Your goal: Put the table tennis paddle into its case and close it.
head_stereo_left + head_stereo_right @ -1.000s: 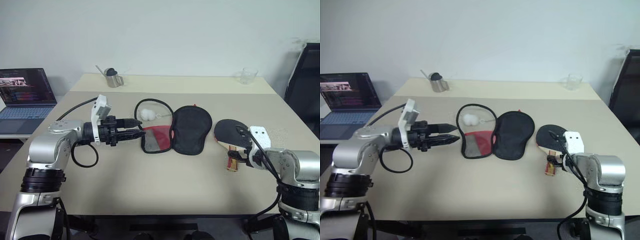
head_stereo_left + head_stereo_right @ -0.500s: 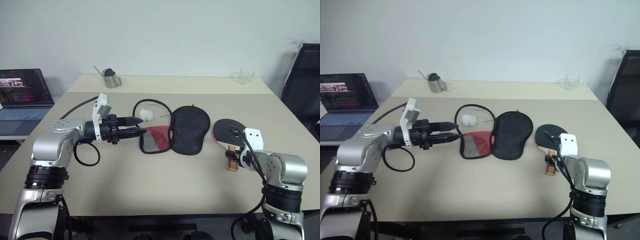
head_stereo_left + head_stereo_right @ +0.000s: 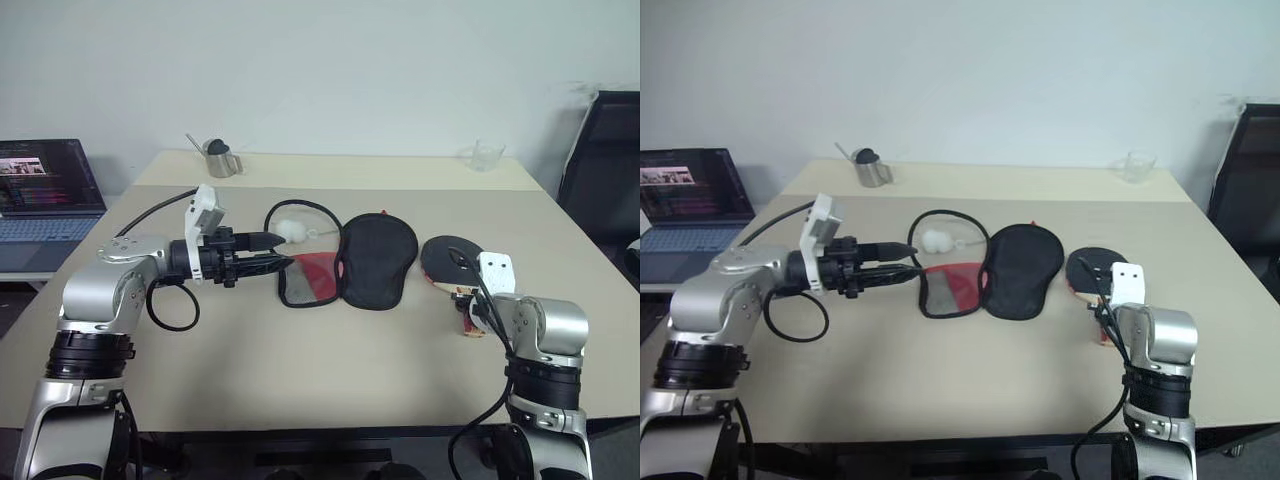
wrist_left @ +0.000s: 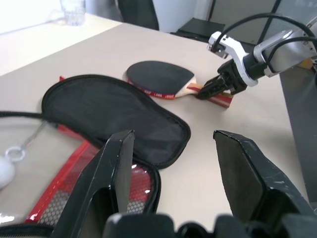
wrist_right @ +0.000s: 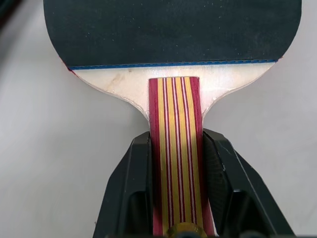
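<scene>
Partly hidden: paddle handle (image 5: 176,148) between right gripper (image 5: 176,198) jaws.

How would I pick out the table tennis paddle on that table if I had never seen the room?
Start at the big beige table and find the open black fabric case with the red mesh panel near its middle. Just to the right lies the round black-rubber paddle. Alone among its neighbours, it has a red-and-yellow striped wooden handle, gripped by the right tool.

My beige table (image 3: 300,380) runs back to a plain white wall (image 3: 350,70). Far left sits an open laptop (image 3: 45,190); a black chair (image 3: 605,170) stands at my far right. Light is even, soft.
</scene>
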Robot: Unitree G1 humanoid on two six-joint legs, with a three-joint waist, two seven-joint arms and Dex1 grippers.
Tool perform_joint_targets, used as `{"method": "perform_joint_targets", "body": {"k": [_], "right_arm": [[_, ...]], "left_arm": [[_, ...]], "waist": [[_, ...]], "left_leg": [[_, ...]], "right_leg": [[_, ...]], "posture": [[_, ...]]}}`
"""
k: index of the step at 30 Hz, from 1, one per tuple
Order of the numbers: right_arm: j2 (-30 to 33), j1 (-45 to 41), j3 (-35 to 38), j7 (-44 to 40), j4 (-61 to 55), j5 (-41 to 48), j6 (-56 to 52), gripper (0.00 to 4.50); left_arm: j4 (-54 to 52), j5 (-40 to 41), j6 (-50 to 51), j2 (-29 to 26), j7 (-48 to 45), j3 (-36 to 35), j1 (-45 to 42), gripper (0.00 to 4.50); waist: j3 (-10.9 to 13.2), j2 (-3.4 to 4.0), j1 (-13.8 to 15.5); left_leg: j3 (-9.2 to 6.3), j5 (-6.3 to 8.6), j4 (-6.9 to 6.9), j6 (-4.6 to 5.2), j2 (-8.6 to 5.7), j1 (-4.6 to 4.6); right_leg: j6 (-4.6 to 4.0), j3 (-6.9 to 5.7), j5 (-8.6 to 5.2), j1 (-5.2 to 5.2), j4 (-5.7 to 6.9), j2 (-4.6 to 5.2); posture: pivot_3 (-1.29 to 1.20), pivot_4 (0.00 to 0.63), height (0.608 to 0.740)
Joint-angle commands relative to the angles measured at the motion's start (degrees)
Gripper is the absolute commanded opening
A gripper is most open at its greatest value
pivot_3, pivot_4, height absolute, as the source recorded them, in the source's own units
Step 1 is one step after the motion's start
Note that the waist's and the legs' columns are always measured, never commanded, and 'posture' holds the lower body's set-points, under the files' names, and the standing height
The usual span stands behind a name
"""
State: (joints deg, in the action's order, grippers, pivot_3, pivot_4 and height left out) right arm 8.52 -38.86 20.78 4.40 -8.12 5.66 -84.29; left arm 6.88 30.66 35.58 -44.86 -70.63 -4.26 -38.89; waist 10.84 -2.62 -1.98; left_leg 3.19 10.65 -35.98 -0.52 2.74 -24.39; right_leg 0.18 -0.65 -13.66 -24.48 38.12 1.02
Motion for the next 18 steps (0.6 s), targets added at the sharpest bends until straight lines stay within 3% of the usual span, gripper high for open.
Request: {"method": "perform_joint_targets", "body": {"k": [1,6,11,18], "right_arm": [[1.16,-4.75,-0.11,0.14,-3.01,-0.18,1.10,1.03],[0.09,-10.18,-0.56,1.29,-3.15,-0.63,-0.21,1.03],[-5.44,-17.60,0.73,2.62,0.10,0.22,1.31,1.03],[-19.63,-24.77,3.61,9.72,10.05,0.07,7.75,1.03]], "left_arm": [[-2.30,0.68,-0.40,-0.98,0.31,-1.63,-0.29,2.79],[-2.38,0.60,-0.68,-1.49,0.33,-2.09,0.32,2.79],[-2.72,0.57,-0.59,-2.09,0.50,-2.38,0.73,2.79],[-6.04,1.61,1.49,-2.88,2.40,-3.42,2.30,2.79]], "waist": [[0.00,0.00,0.04],[0.00,0.00,-0.01],[0.01,0.02,-0.40],[0.01,0.02,-0.44]], "left_leg": [[0.00,0.00,0.02,0.00,0.00,-0.07],[0.07,0.00,0.10,0.00,0.00,-0.55],[0.11,0.00,0.15,0.00,0.02,-0.58],[0.06,-0.01,0.10,0.00,0.06,-0.56]], "right_leg": [[0.00,-0.01,0.00,-0.08,-0.01,0.00],[-0.02,0.07,0.00,-0.69,0.04,-0.05],[-0.02,0.08,0.00,-0.78,0.05,-0.06],[-0.05,0.05,0.01,-0.76,0.10,-0.08]], "posture": [[0.00,0.150,0.740],[0.00,0.150,0.740],[0.00,0.150,0.740],[0.00,0.150,0.740]]}}
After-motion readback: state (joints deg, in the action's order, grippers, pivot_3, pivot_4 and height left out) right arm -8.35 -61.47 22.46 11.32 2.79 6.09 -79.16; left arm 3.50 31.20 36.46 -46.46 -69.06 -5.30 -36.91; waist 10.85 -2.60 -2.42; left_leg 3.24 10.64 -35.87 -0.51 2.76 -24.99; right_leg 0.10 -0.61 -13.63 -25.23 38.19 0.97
